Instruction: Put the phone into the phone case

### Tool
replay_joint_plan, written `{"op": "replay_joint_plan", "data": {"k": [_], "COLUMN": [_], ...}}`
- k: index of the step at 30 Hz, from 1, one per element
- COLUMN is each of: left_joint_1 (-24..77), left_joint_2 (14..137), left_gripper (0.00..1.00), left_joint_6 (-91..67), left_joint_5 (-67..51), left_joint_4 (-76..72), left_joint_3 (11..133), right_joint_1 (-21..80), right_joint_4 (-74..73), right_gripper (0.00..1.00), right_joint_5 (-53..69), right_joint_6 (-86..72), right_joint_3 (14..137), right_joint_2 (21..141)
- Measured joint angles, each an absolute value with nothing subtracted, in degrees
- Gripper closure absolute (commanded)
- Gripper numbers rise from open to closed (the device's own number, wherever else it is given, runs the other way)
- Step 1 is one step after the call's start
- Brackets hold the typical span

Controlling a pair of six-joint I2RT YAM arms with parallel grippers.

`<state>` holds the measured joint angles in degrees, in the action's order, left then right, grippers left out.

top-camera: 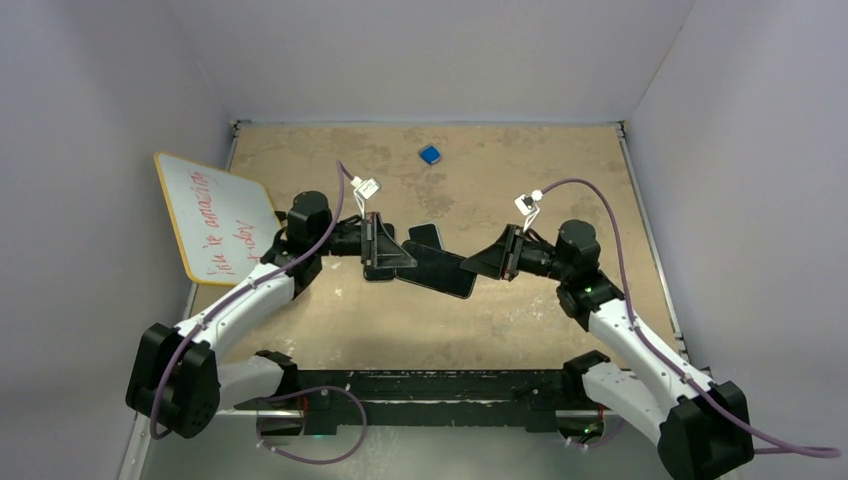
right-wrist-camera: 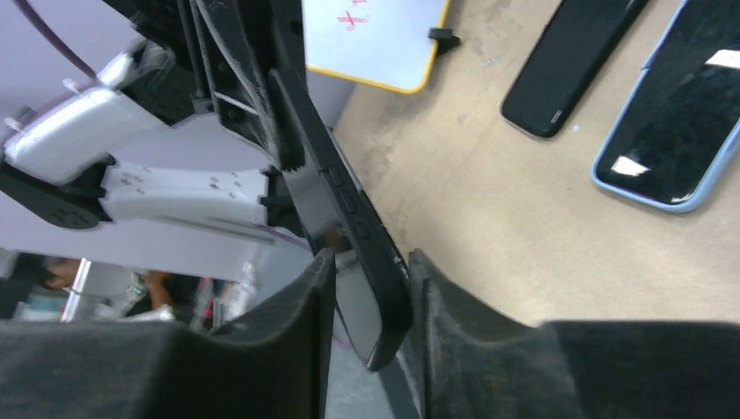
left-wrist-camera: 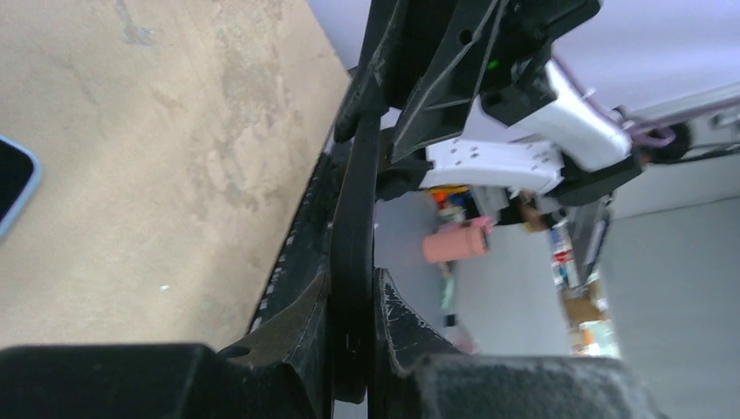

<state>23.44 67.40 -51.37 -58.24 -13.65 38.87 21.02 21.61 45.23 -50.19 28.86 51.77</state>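
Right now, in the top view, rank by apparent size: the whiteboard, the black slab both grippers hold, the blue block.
1. whiteboard, clearly largest.
2. black slab, seemingly held off the table and so nearer the camera, yet plainly second.
3. blue block, by far smallest.

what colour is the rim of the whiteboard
Yellow-orange; the whiteboard shows best in the right wrist view.

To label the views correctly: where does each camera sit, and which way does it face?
Top: high behind the robot, looking down at the table; left arm, right arm show.
Left wrist: looks along left pincer towards right arm; own fingers show.
Right wrist: looks along right pincer towards left arm, whiteboard; own fingers show.
All three share the phone both pincers hold.
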Motion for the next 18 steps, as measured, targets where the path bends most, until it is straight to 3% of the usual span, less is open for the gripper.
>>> {"op": "replay_joint_plan", "data": {"k": [2, 5, 14, 18], "left_joint_1": [23.8, 23.6, 26.4, 30.0], "left_joint_2": [67.4, 67.8, 69.7, 72.1], "left_gripper": [1.00, 1.00, 1.00, 1.00], "left_joint_6": [-49.9, -47.5, -41.7, -39.4], "left_joint_5": [-59.1, -59.5, -61.5, -62.0], "left_joint_4": [-13.1, -11.9, -9.9, -9.0], "left_joint_3": [39.9, 40.3, 40.3, 40.3], "right_joint_1": [21.1, 21.1, 23.9, 30.3], "right_joint_4": [18.0, 13.1, 7.8, 5.7], "right_gripper": [0.40, 0.34, 0.34, 0.41], "right_joint_5": [45.7, 46.8, 50.5, 50.4], "right_joint_6": [-47.7, -43.1, -35.4, -33.0], "right_joint_3": [30.2, 33.3, 38.3, 40.0], "right_joint_2": [52.1, 52.2, 57.6, 61.5]}}
